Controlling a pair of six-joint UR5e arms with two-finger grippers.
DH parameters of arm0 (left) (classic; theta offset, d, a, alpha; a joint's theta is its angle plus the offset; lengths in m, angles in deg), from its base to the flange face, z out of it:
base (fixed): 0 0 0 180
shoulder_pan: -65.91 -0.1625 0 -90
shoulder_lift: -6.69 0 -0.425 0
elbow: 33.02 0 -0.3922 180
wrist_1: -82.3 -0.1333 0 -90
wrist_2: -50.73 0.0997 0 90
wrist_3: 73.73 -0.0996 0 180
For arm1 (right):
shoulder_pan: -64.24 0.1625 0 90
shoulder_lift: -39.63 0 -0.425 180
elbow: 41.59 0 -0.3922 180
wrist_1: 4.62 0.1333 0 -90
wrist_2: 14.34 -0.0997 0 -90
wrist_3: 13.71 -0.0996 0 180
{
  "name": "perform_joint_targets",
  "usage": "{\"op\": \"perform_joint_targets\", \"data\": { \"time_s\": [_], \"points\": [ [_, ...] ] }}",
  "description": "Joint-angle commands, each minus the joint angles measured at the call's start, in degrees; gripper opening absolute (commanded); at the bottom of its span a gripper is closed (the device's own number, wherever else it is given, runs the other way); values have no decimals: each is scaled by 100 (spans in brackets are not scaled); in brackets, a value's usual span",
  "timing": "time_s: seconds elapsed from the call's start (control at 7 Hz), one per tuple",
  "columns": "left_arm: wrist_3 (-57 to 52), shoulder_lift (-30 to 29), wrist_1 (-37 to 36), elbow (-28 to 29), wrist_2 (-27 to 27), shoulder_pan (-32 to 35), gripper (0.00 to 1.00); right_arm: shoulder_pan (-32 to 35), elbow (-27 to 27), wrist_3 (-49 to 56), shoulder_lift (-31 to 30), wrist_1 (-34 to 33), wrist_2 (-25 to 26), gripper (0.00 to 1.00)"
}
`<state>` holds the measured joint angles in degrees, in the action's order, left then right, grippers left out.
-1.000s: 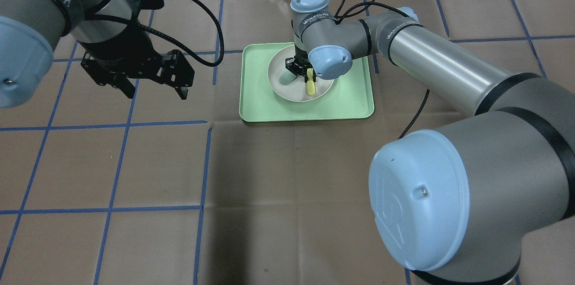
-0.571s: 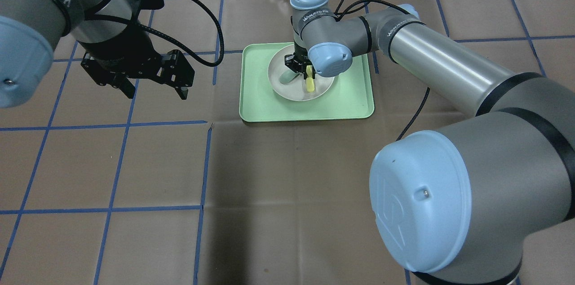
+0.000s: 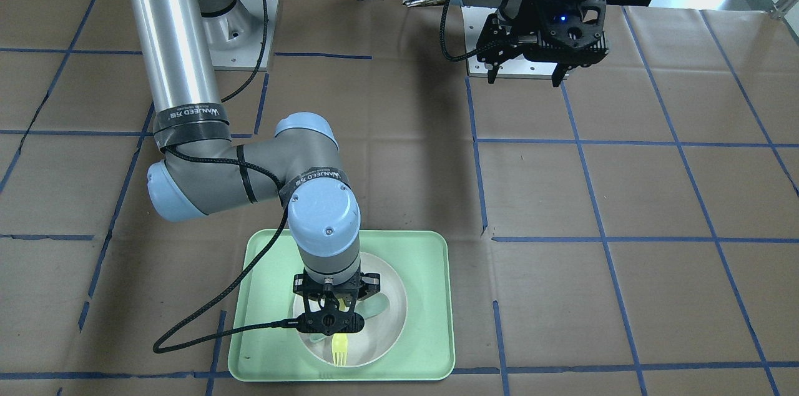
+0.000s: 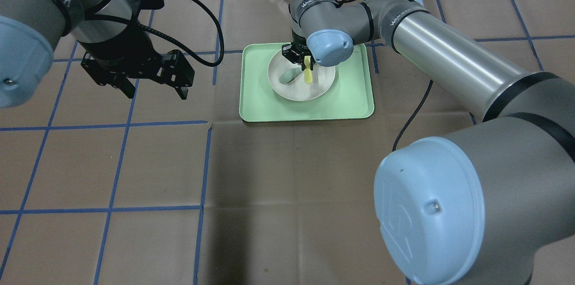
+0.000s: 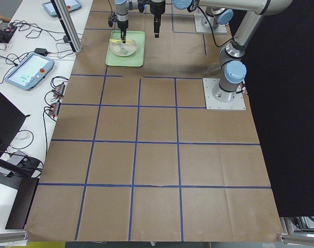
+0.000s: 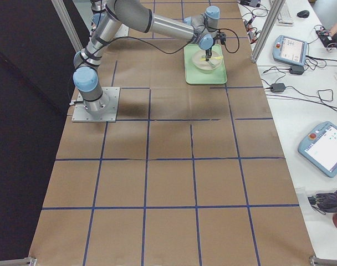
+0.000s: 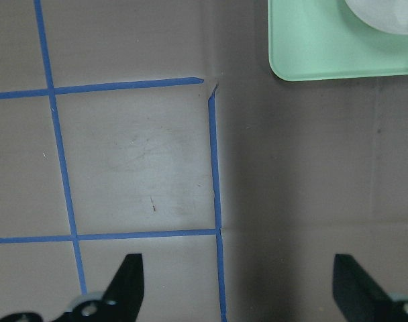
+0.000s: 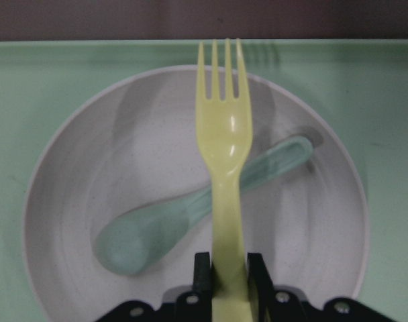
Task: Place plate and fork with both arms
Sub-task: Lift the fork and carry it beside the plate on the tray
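The off-white plate (image 4: pixel 314 89) sits on the mint-green tray (image 4: pixel 355 100). My right gripper (image 8: pixel 229 265) is shut on the handle of the yellow fork (image 8: pixel 224 141). It holds the fork over the plate with the tines pointing away from the robot. From the front, the fork (image 3: pixel 339 349) sticks out below the right gripper (image 3: pixel 334 315) above the plate (image 3: pixel 384 330). My left gripper (image 4: pixel 157 94) is open and empty above the brown table, left of the tray. It also shows in the front view (image 3: pixel 523 80) and in its wrist view (image 7: pixel 237 288).
A pale teal spoon (image 8: pixel 190 221) lies slantwise in the plate under the fork. The tray corner (image 7: pixel 325 54) shows at the top right of the left wrist view. Blue tape lines (image 4: pixel 117 122) grid the brown table. Cables and tablets lie past the far edge.
My right gripper has moved up and toward the plate's far side, carrying the fork with it. The left arm has not moved.
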<state>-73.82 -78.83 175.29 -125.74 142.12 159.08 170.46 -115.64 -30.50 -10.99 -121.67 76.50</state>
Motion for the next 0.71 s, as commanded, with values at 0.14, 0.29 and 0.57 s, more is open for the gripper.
{"op": "perform_joint_targets", "data": {
  "time_s": [0.14, 0.29, 0.57],
  "points": [
    [0, 8, 9, 0, 2, 0, 100, -66, -48, -17, -369, 664, 56, 0],
    [0, 9, 9, 0, 2, 0, 100, -170, -188, 53, -500, 814, 83, 0],
    [0, 9, 9, 0, -7, 0, 100, -652, -705, 506, -729, 772, 83, 0]
  ]
}}
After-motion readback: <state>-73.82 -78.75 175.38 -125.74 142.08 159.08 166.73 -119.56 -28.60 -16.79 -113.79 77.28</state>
